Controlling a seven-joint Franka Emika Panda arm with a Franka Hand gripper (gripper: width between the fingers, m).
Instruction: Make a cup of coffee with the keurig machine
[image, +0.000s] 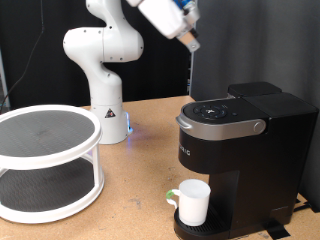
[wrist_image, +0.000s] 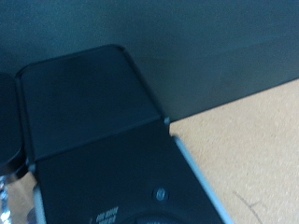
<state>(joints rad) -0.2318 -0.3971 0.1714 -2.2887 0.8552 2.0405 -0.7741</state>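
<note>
The keurig machine (image: 240, 150) is a boxy black coffee maker at the exterior view's right, its silver-trimmed lid (image: 222, 117) closed. The cup (image: 191, 202), a small white mug, stands on the drip tray under the spout. My gripper (image: 190, 40) hangs in the air above the machine's top, clear of it, and nothing shows between its fingers. The wrist view looks down on the machine's black top (wrist_image: 93, 121) with its silver trim and buttons; the fingers do not show there.
A white two-tier round rack (image: 45, 160) stands at the exterior view's left. The robot's white base (image: 105, 110) stands behind it on the brown table (image: 140, 190). A dark curtain fills the background.
</note>
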